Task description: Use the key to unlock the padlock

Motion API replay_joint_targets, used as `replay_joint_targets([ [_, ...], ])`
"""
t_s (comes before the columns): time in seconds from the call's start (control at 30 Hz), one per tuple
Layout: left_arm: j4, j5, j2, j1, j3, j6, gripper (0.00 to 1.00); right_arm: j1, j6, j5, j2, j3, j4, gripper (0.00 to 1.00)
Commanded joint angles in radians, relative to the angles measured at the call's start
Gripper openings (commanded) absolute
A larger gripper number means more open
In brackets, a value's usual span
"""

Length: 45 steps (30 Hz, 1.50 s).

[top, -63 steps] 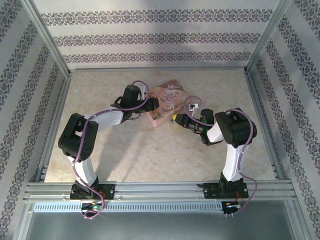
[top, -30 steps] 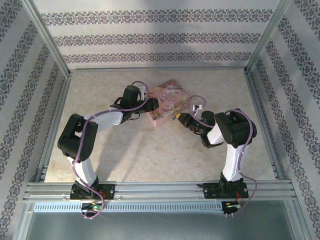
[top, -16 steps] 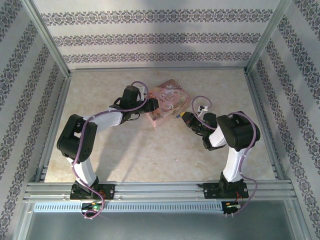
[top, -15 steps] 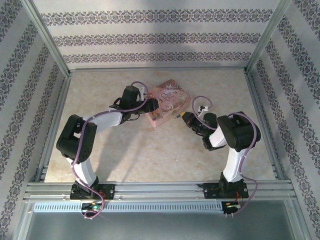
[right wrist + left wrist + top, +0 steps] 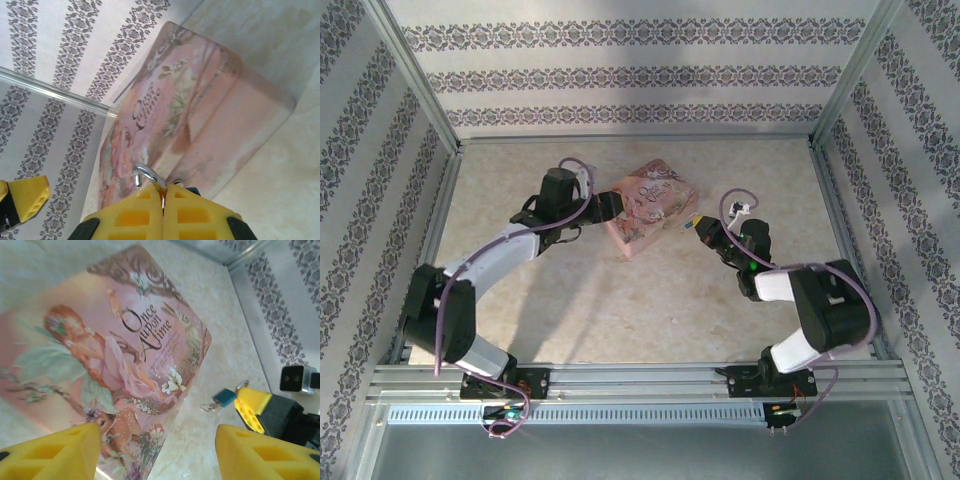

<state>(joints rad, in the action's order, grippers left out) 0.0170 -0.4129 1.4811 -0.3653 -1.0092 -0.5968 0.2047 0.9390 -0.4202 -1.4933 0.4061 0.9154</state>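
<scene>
1. The padlock is a tiny teal-blue body with small silvery bits at either end, far smaller than the box next to it. In the right wrist view, a silvery loop curls up from between the yellow fingertips.
2. It sits at the very tip of the right gripper, whose two fingers are pressed together on that silvery metal. We cannot tell exactly which metal part they pinch.
3. From above, the padlock is at about 4 o'clock of the pink box, just beside its near right corner and not touching it. It hangs above the table.
4. The box is flat and pink. It is printed with a long-haired girl, a deer, a rabbit and flowers, and with the words "Once upon a time". It lies flat on the table, turned corner-wise to the arms. It is closed, so we cannot see what is inside.
5. The left gripper is at about 9 o'clock of the box, with its tip at the box's left edge. Its yellow fingers are spread wide with nothing between them. They do not touch the box.
6. From the table's middle, the box is at about 12 o'clock and the padlock at about 2 o'clock. The table is pale and marbled, and walls with patterned stripes enclose it on three sides.
</scene>
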Motion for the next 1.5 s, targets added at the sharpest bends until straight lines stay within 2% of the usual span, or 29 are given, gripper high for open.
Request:
replay_joint_targets([
  [0.0, -0.078, 0.11, -0.092, 0.021, 0.047, 0.087, 0.65, -0.006, -0.132, 0.036, 0.122, 0.04, -0.262, 0.0],
  [0.1, -0.121, 0.21, -0.173, 0.037, 0.092, 0.142, 0.69, 0.002, -0.224, 0.055, 0.238, 0.08, -0.451, 0.0],
  [0.4, -0.115, 0.403, -0.454, 0.062, 0.278, 0.225, 0.82, 0.017, -0.406, 0.088, 0.52, 0.176, -0.934, 0.0],
  [0.6, -0.076, 0.503, -0.626, 0.064, 0.389, 0.238, 0.96, 0.029, -0.457, 0.066, 0.617, 0.246, -1.183, 0.0],
  [0.67, -0.076, 0.552, -0.665, 0.064, 0.416, 0.242, 1.0, 0.056, -0.497, 0.1, 0.626, 0.292, -1.291, 0.0],
  [0.8, -0.152, 0.68, -0.682, 0.064, 0.414, 0.256, 1.0, 0.146, -0.548, 0.205, 0.61, 0.399, -1.493, 0.0],
  [1.03, -0.131, 0.741, -0.715, 0.066, 0.435, 0.262, 0.99, 0.297, -0.533, 0.288, 0.511, 0.512, -1.723, 0.0],
  [1.23, -0.149, 0.768, -0.722, 0.067, 0.434, 0.252, 1.0, 0.409, -0.476, 0.285, 0.415, 0.495, -1.739, 0.0],
  [1.47, -0.172, 0.771, -0.726, 0.068, 0.44, 0.249, 1.0, 0.48, -0.457, 0.247, 0.273, 0.457, -1.697, 0.0],
])
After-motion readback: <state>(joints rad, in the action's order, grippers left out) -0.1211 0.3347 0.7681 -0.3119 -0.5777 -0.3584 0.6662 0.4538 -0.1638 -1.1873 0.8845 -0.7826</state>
